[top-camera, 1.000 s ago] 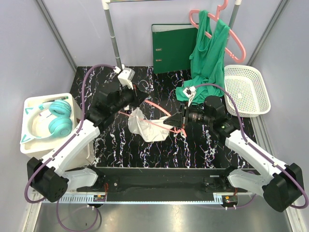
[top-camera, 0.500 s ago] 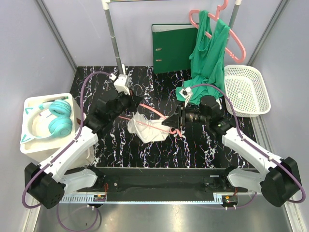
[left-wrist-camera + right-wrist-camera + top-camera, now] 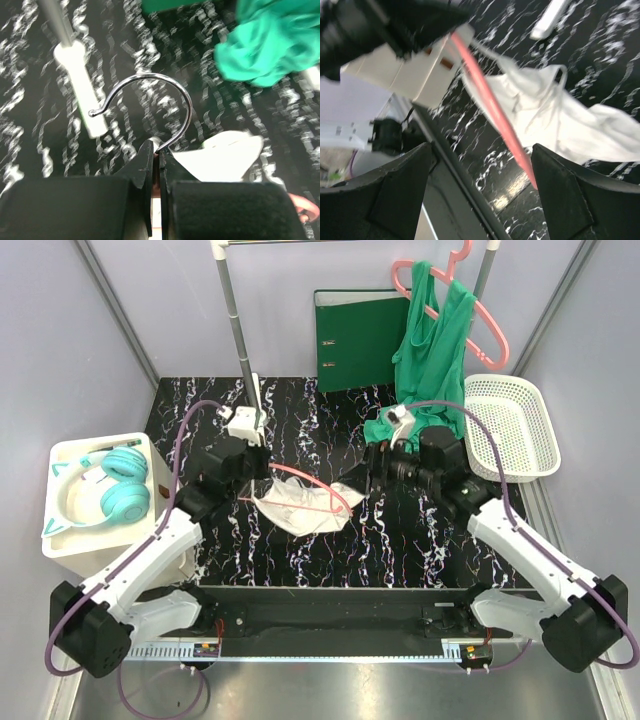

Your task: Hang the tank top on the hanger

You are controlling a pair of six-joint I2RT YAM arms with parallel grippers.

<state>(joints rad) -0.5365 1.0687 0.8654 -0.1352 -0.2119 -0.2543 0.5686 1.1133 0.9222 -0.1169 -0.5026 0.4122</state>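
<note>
The thin light-pink hanger (image 3: 322, 485) sits low over the black marble table with the white tank top (image 3: 300, 512) draped on it. My left gripper (image 3: 262, 468) is shut on the base of the grey metal hook (image 3: 186, 107), with the hook curving up beyond the jaws (image 3: 157, 152). A corner of the tank top (image 3: 225, 157) shows just right of them. My right gripper (image 3: 368, 478) stands open at the hanger's right end, touching nothing. In the right wrist view the hanger's pink bar (image 3: 490, 112) runs between the wide fingers (image 3: 482, 172), above the tank top (image 3: 565, 122).
A green top on a thick salmon hanger (image 3: 432, 350) hangs at the back right, its hem bunched on the table (image 3: 270, 45). A green binder (image 3: 355, 335) leans on the back wall. A white basket (image 3: 512, 425) is at the right, and a tray with teal headphones (image 3: 100, 490) at the left. A rail pole (image 3: 235, 320) stands at the back.
My right gripper has opened, let go of the hanger's end and drawn back to the right. The hanger and tank top have sunk and spread flatter. My left gripper shifted left, still holding the hook.
</note>
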